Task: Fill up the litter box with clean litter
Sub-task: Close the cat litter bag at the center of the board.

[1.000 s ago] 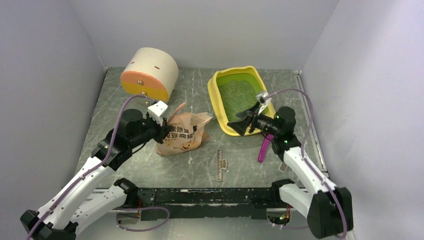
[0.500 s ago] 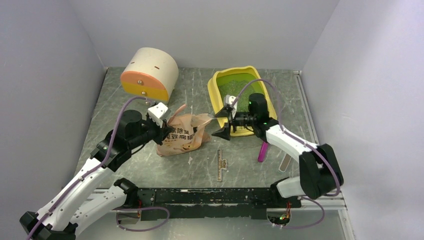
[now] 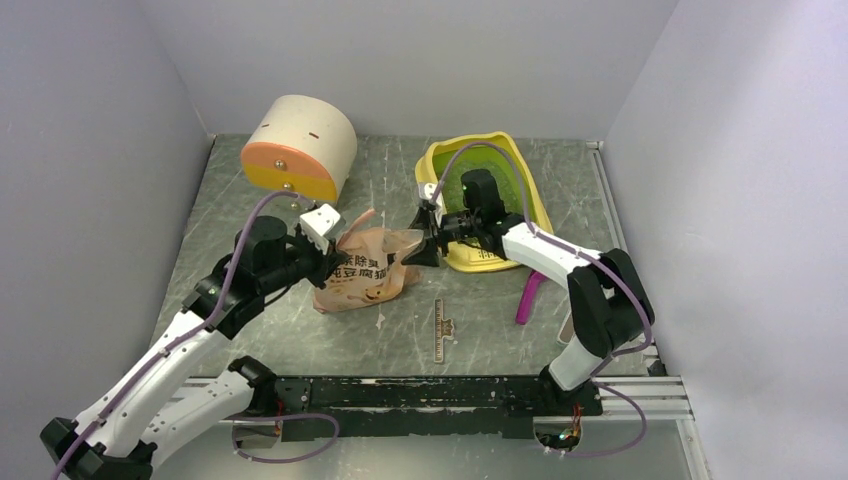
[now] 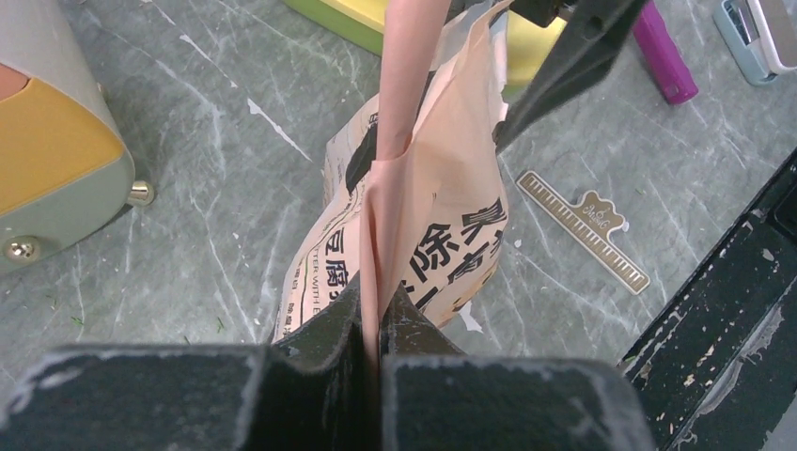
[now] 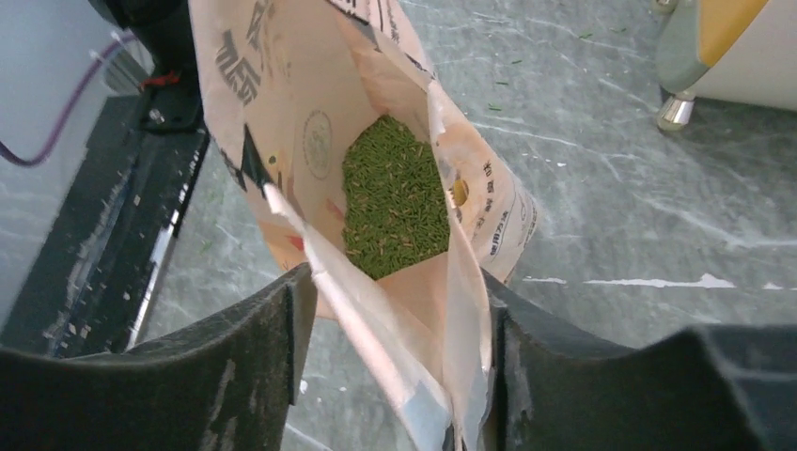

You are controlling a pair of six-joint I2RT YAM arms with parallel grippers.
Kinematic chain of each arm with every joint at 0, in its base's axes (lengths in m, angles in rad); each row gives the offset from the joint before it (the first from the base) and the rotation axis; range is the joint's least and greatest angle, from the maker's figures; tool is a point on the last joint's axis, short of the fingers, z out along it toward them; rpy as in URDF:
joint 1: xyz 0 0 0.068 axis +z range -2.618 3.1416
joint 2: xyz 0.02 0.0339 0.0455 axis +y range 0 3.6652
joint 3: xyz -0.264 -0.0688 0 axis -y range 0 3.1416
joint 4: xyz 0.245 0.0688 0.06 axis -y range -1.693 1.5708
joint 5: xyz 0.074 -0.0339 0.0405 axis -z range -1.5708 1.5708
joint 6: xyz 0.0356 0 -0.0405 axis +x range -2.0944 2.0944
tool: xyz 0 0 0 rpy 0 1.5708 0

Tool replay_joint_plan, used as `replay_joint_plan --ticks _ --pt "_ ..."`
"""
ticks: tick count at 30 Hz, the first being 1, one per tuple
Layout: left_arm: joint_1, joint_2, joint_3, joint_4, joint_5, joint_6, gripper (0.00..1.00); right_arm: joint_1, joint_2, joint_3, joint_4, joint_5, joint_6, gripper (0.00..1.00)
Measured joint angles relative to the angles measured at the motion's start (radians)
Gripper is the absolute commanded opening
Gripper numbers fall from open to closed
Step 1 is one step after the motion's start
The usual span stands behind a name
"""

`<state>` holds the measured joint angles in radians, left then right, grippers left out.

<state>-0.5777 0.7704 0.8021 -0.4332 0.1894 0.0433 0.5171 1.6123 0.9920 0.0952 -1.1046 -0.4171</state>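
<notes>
Along the near edge runs a black rail point(image 3: 440, 392), and just beyond it a small ruler-like clip point(image 3: 439, 330) lies flat on the grey marbled counter point(image 3: 230, 215), with a magenta scoop point(image 3: 529, 295) to its right under the right arm's forearm. Bare counter lies around the clip up to the pink printed bag point(image 3: 365, 272), which stands mid-counter between both arms. The left pincer point(image 4: 376, 315) is clamped tight on a fold of the bag's left upper edge, holding it taut. The right pincer point(image 5: 393, 282) stands partly open astride the bag's right lip, the thin wall between its fingers and touching one, not squeezed. Inside the open mouth lies clean litter point(image 5: 393, 193), green granules low in the bag. Just behind the right pincer sits the litter box point(image 3: 495, 139), yellow-rimmed, at the far right of the counter; the right arm crosses over it and hides part of its green inside. At the far left a cream-and-orange cylindrical container point(image 3: 300, 148) rests on its side, a bare strip between it and the box; grey walls close in left, far and right
</notes>
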Motion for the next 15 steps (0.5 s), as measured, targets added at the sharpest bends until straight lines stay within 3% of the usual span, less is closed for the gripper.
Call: replay_joint_plan --ticks 3,4,6,7,10,11,12,15 --pt "0.0 0.023 0.027 -0.018 0.01 0.023 0.05 -0.003 0.018 0.037 -0.05 -0.002 0.011 0.28" --pt "0.001 0.03 0.036 -0.026 0.016 0.031 0.05 -0.003 0.019 0.042 -0.062 -0.004 0.019 0.13" --pt "0.007 0.047 0.05 -0.032 0.029 0.049 0.05 -0.006 0.019 0.045 -0.078 -0.016 0.035 0.04" --pt "0.011 0.06 0.062 -0.041 0.044 0.059 0.14 -0.006 0.019 0.046 -0.087 -0.022 0.047 0.02" --pt "0.043 0.103 0.099 -0.066 0.084 0.087 0.55 -0.01 0.019 0.05 -0.113 -0.02 0.09 0.0" --pt "0.067 0.116 0.111 -0.071 0.102 0.094 0.89 -0.011 0.019 0.056 -0.128 -0.015 0.104 0.0" --pt "0.093 0.123 0.119 -0.074 0.114 0.106 0.96 -0.013 0.019 0.061 -0.14 -0.006 0.119 0.0" --pt "0.241 0.131 0.134 -0.075 0.201 0.11 0.97 -0.018 0.01 0.062 -0.16 0.023 0.162 0.0"
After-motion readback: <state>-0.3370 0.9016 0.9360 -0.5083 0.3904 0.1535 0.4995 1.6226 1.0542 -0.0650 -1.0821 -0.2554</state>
